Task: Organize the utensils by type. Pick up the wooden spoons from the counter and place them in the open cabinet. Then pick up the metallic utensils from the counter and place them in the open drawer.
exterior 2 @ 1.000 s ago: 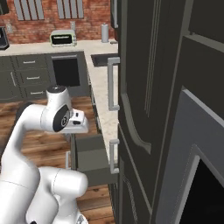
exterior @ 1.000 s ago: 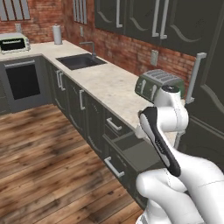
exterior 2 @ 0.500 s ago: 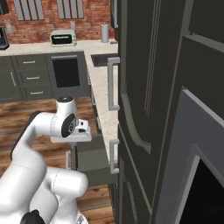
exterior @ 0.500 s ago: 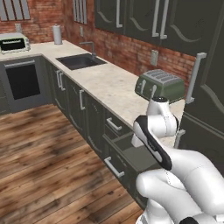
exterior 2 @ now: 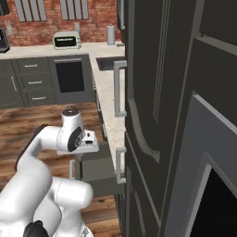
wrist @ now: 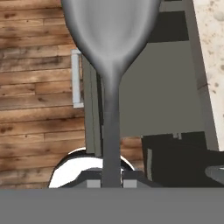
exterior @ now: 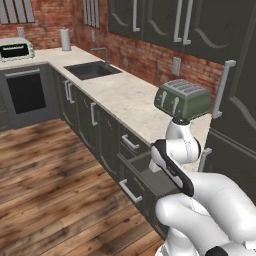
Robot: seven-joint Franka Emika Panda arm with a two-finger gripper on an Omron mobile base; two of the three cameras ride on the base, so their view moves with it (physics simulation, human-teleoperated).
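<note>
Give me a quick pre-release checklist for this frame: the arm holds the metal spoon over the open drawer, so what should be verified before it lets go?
1. Metal spoon held by its handle in the gripper: ok.
2. Drawer pulled open: ok.
3. Spoon bowl over the drawer cavity, not the wooden floor: cannot tell; the bowl overlaps the drawer's front edge.
4. Drawer interior free where the spoon would land: ok.
5. Height above the drawer low enough for a gentle drop: cannot tell.

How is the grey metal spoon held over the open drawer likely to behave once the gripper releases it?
The metal spoon looks rigid, so it should drop without bending. Its smooth, glossy handle probably slides easily from the gripper. Its rounded bowl may rock or skid on the flat drawer floor.
</note>
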